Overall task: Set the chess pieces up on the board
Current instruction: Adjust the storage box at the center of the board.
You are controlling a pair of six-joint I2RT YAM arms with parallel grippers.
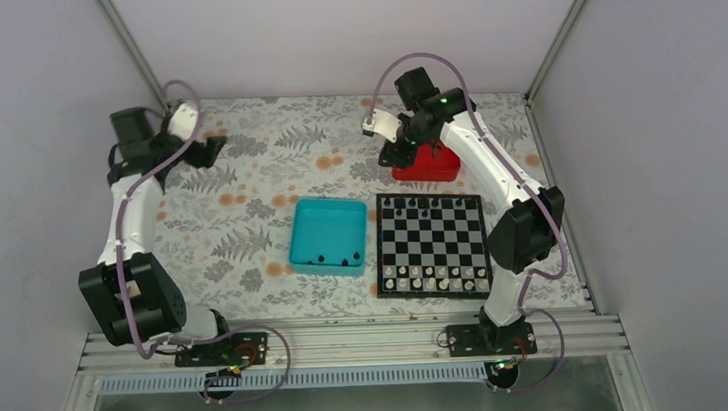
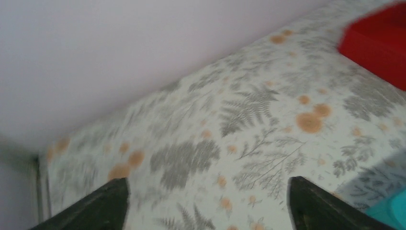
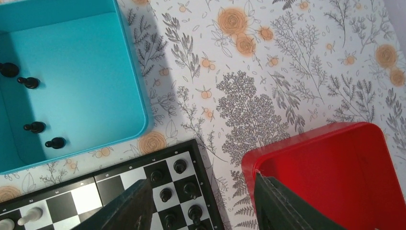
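- Right end effector (image 3: pixel 201 188) state?
- Jaws apart, empty, hanging over the red tray (image 3: pixel 335 167) rim, upper centre of the overhead view. Left end effector (image 2: pixel 208 181) also spread and empty, upper left, moving fast.
- Layout, big to small?
- Counter (image 1: pixel 249 201); board (image 1: pixel 433 244) centre right; teal tray (image 1: pixel 324 228) just left of it, likely for short reach. Black chess pieces (image 1: pixel 425 204) line the board's top edge; four more (image 3: pixel 36 127) lie in the teal tray, apparently awaiting pickup.
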